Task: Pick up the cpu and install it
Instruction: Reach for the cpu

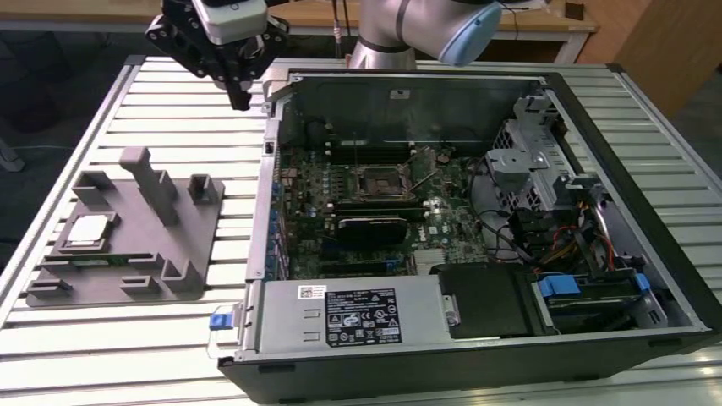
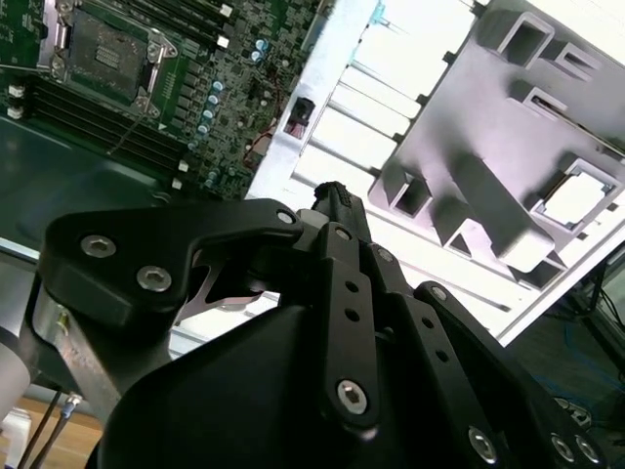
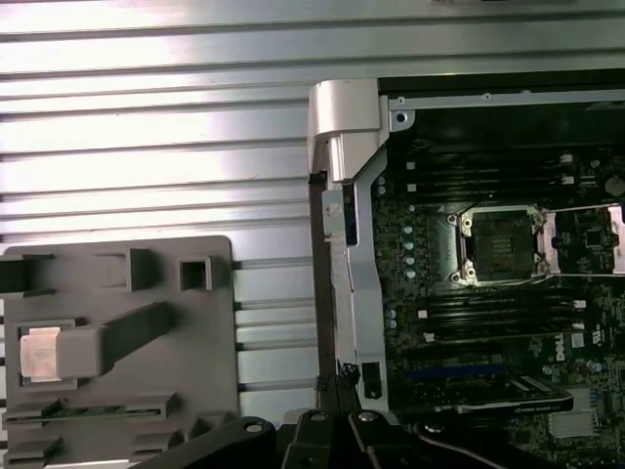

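While pincer (image 1: 239,104) hovers, cpu (image 1: 88,230) occupies tray (image 1: 107,277).

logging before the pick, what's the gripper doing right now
Gripper: shut, holding nothing; the cpu lies in the grey tray.

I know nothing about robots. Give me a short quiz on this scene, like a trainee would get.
1. Fill in: the cpu lies on the grey ____.
2. True or false: the socket already holds a chip.
3. The tool is:
A) over the table, beside the case, holding nothing
B) inside the case
C) gripping the cpu

Key
1. tray
2. False: it is open and empty.
3. A
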Robot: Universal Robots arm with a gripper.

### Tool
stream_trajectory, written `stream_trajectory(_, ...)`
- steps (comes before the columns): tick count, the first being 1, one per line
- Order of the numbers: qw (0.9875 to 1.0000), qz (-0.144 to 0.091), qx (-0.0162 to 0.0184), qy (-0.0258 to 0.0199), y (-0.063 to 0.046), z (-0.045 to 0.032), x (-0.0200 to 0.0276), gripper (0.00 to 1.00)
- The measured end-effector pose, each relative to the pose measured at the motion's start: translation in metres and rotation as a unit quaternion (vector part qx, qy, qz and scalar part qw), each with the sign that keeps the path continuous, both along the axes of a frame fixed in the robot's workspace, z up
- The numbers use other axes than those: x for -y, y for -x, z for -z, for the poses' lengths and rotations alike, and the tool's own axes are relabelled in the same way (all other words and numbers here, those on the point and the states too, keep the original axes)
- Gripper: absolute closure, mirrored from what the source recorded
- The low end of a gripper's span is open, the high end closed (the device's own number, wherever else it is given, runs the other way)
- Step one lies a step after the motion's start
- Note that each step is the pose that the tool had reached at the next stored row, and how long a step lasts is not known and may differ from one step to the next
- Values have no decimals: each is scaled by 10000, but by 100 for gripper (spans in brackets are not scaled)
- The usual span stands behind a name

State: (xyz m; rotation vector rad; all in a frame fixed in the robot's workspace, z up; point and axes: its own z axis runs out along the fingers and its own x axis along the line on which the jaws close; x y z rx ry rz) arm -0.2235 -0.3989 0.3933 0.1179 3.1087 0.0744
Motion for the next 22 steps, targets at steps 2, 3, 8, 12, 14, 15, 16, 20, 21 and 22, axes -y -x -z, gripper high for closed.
stream_trajectory(2,10000,0,0,0,16,0,0,89)
stream_trajectory(3,10000,0,0,0,23,0,0,89)
stream_trajectory(8,10000,0,1,0,64,0,0,89)
stream_trajectory(12,10000,0,4,-1,120,0,0,89)
stream_trajectory(14,10000,-1,6,-1,158,0,0,89)
stream_trajectory(15,10000,0,8,-1,180,0,0,89)
stream_trajectory(16,10000,0,10,-1,203,0,0,89)
stream_trajectory(20,10000,0,16,-1,287,0,0,89)
stream_trajectory(21,10000,0,17,-1,307,0,0,89)
stream_trajectory(22,10000,0,18,-1,326,-1,0,89)
